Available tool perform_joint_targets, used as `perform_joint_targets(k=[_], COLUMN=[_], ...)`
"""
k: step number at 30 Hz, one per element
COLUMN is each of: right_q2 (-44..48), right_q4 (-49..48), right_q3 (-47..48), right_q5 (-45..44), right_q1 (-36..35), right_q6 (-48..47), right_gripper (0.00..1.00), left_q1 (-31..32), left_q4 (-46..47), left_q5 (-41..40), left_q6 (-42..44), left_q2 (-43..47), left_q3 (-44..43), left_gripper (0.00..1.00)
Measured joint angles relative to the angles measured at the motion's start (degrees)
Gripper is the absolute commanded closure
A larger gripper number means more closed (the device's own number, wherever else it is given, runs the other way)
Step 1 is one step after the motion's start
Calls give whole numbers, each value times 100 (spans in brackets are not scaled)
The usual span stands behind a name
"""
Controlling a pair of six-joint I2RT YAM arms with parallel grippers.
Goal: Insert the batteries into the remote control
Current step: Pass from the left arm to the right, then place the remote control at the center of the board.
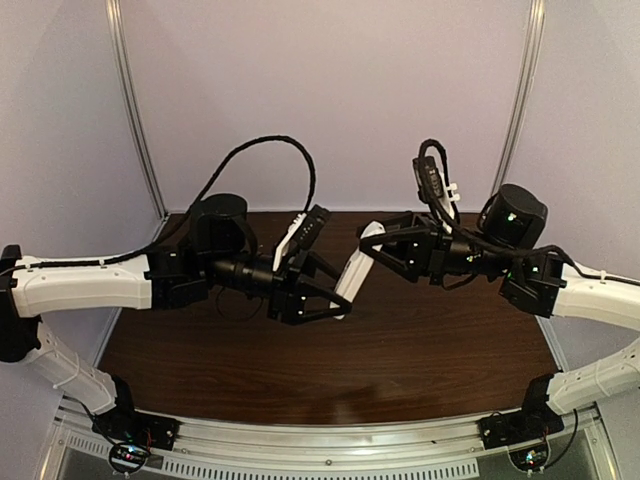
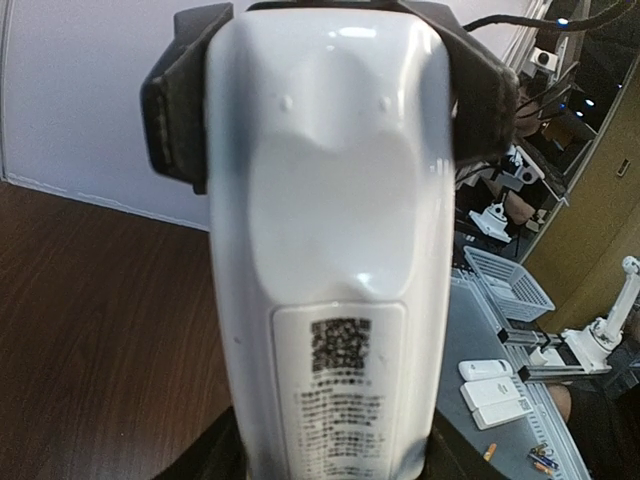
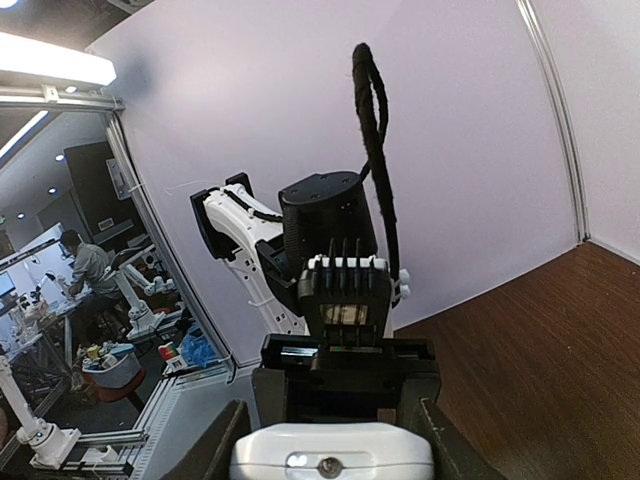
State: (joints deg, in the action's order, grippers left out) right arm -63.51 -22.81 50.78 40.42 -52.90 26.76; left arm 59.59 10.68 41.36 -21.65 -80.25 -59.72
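While holding the remote (image 1: 352,270) aloft over the worktop (image 1: 400,365), left pincer (image 1: 343,298) clamped on its lower end, right pincer (image 1: 372,240) pinching its upper, long axis slanting straight between both, hunt for batteries: some in view.

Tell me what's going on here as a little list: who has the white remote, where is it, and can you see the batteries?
Remote control: white, held up over the table between both hands
Left hand: closed on the remote's near end
Right hand: closed around its far end
Side facing the left wrist camera: the back, with a QR code label
Batteries: visible in the left wrist view
Table: dark wood, below the remote
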Motion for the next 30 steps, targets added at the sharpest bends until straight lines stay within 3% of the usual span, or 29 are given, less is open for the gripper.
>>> perform_joint_targets(k=[4, 10, 16, 22, 26, 30], right_q2=[-28, -214, -719, -1893, -2704, -3344], right_q4=[291, 1322, 2798, 4509, 5285, 5829], right_q3=[101, 514, 1169, 2081, 2485, 2704], right_q5=[-17, -247, -859, -1670, -2076, -2288], right_q1=[0, 57, 109, 120, 120, 118], right_q6=[-59, -326, -763, -1237, -1381, -1482], right_gripper=[70, 73, 75, 76, 76, 76], left_q1=[-149, -505, -951, -1554, -1779, -1836], left_q4=[96, -31, -525, -1318, -2096, -2503], left_q5=[-22, -280, -1029, -2044, -3049, -3530], left_q6=[-74, -140, -170, -422, -599, -658], left_q2=[94, 704, 1491, 1659, 1622, 1604], left_q3=[136, 503, 876, 1086, 1104, 1104], left_gripper=[4, 2, 2, 2, 3, 3])
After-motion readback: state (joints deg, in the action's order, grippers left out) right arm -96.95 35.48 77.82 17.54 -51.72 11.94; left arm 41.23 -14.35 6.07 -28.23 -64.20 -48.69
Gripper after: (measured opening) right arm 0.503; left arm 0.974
